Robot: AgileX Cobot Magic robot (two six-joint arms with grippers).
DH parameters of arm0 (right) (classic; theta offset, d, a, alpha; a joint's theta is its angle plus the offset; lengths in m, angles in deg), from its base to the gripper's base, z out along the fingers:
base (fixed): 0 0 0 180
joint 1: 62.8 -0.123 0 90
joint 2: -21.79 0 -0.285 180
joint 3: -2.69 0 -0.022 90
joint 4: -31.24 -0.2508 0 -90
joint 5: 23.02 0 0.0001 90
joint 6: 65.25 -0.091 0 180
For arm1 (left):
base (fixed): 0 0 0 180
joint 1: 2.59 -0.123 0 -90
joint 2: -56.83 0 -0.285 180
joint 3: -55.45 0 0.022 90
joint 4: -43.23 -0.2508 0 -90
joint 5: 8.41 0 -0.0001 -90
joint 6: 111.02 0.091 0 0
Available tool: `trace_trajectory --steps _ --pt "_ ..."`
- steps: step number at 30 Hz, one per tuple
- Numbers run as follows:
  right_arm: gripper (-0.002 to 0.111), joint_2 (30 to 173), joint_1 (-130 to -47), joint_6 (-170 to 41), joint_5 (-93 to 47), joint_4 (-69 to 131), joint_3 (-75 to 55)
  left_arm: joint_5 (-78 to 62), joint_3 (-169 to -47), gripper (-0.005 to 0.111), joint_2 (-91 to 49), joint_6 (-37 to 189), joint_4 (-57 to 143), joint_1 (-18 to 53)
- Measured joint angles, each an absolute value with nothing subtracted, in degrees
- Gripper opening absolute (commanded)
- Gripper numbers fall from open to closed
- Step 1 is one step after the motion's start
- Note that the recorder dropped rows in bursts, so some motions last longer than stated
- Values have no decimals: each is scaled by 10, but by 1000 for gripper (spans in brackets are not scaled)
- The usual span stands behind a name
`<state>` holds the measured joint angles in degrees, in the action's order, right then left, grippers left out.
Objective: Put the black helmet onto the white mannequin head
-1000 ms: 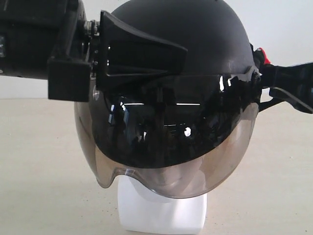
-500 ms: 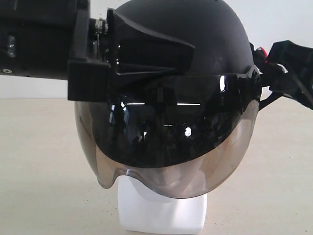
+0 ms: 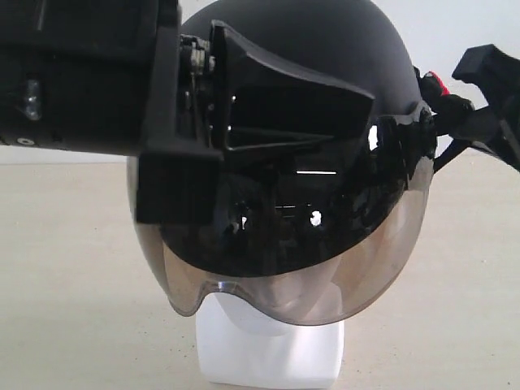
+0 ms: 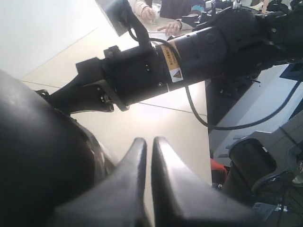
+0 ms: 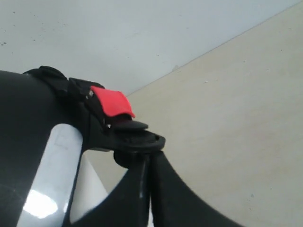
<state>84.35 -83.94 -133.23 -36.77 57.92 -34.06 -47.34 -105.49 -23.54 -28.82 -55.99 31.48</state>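
The black helmet (image 3: 325, 49) sits over the white mannequin head (image 3: 268, 353). Its smoky visor (image 3: 325, 276) covers the face, so only the chin and neck base show. My left gripper (image 3: 361, 110) lies across the front of the shell above the visor. Its fingers (image 4: 149, 142) are shut with nothing between them, and the shell (image 4: 38, 156) is right beside them. My right gripper (image 3: 447, 122) reaches in at the helmet's right side. Its fingers (image 5: 150, 156) are shut, with the tips at the black strap buckle (image 5: 137, 139) under the red tab (image 5: 112, 101).
The head stands on a beige tabletop (image 3: 65, 284) in front of a pale wall (image 3: 471, 32). In the left wrist view the right arm (image 4: 189, 56) crosses above the table, with a dark chair (image 4: 251, 161) and other equipment past the table's edge.
My left gripper has slid to the right across the helmet's front and looms larger. The right gripper has risen at the helmet's side. The visor has shifted slightly down and to the right.
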Motion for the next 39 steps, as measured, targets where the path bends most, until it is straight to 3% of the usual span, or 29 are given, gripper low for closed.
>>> trace_trajectory --steps 17,19,25,27,39 --pt "0 863 -823 -1321 -272 593 -378 -467 -1039 4 -231 -278 -556 320" --pt "6 859 -823 -1320 -270 593 -378 -466 -1039 4 -231 -278 -556 320" --pt "44 856 -817 -1317 -270 593 -378 -465 -1039 4 -231 -278 -556 320" --pt "50 854 -812 -1316 -272 596 -378 -465 -1038 4 -231 -278 -556 320" --pt "51 818 -806 -1312 -269 598 -378 -464 -1038 4 -229 -278 -556 320"
